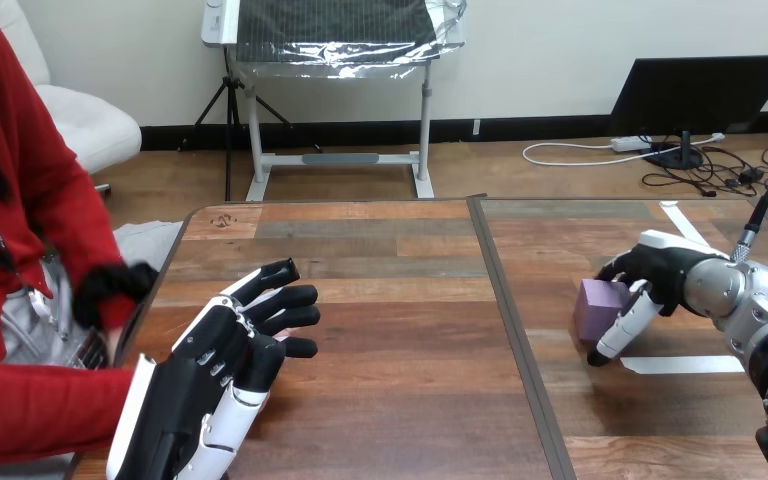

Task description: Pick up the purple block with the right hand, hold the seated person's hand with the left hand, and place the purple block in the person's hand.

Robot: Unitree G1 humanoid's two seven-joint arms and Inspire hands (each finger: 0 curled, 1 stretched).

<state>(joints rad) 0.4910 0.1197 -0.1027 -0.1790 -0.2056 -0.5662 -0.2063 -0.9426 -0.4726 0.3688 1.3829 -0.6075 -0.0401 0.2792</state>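
Table (400,400): a long top of brown wooden planks, with a dark seam (505,300) running front to back through its middle.
Red sleeve (30,410): the seated person's forearm lies along the table's left edge and ends just beside the robot's left hand. I can make out only a bit of the person's hand itself.
Left hand (215,365): black with white shells, well up over the left half of the table. Its fingers are stretched out and loose, with a bit of the person's hand showing between them.
Right hand (665,270): over the right half, with fingers curved over the block's top and one wrapped across its near face.
Purple block (600,300): a small matte cube right of the seam, inside that grasp and low at the wood. It is not lifted.
Risk, grip: the hold looks shallow and one-sided, so a quick lift could roll the cube out.
Risk, hand-off: the two hands are well apart. If the left hand has not secured the person's hand, the palm may shift and the cube miss it.
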